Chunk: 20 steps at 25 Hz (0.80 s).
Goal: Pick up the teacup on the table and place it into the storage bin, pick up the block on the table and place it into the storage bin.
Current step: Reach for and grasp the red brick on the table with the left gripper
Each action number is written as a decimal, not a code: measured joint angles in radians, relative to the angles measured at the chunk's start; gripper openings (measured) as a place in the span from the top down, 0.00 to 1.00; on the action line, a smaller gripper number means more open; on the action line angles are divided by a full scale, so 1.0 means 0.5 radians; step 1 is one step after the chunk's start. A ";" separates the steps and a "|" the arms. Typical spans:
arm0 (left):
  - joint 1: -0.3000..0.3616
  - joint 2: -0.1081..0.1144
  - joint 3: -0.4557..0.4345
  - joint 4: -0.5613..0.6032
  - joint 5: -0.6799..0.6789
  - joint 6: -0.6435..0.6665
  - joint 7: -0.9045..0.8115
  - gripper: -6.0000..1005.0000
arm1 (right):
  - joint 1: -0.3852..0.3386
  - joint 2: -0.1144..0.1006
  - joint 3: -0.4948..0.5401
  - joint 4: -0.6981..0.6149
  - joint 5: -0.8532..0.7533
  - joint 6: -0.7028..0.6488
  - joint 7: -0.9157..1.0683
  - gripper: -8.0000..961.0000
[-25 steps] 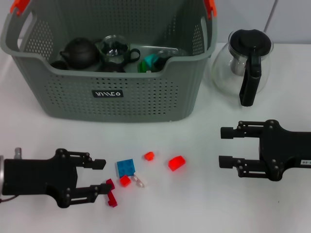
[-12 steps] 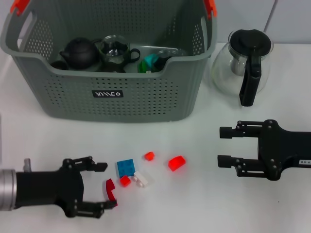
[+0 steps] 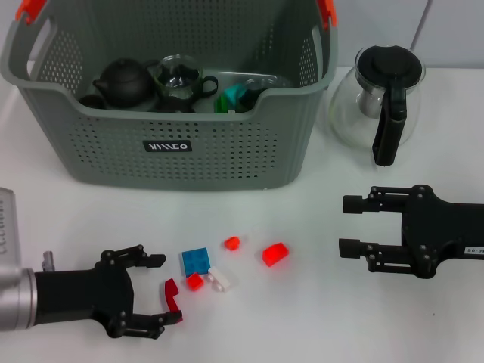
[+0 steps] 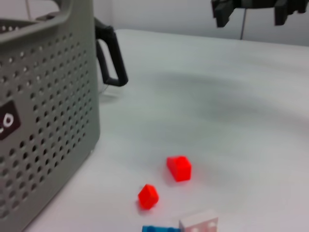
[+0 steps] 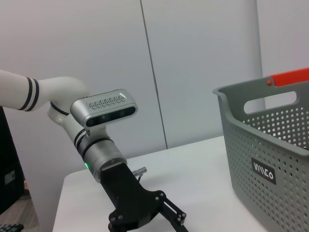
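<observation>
No teacup stands on the table (image 3: 318,318); other tea ware already sits inside the storage bin (image 3: 170,155) at upper left, so by my reading only blocks and the glass teapot at upper right remain. Six blocks lie at lower centre: four red, one blue, one white. The left gripper (image 3: 159,289), jaws wide, brackets a dark red block (image 3: 172,295). The right gripper (image 3: 352,225) waits at right, jaws wide, empty.

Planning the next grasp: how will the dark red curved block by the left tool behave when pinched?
The dark red curved block looks like rigid plastic, probably light and stiff. Its small, curved shape may let it slip or pivot between the open left tool. On the smooth white table it would likely slide if nudged.
</observation>
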 joint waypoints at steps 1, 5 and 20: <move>0.000 0.001 0.009 0.004 0.000 -0.015 0.000 0.09 | 0.000 0.000 0.000 0.000 0.000 0.000 0.000 0.28; 0.000 0.001 0.101 0.017 0.003 -0.107 -0.008 0.09 | 0.000 0.000 0.000 0.006 0.000 0.001 0.000 0.28; 0.001 -0.003 0.137 0.021 0.004 -0.133 -0.007 0.10 | 0.000 -0.003 0.000 0.018 0.000 0.001 0.000 0.28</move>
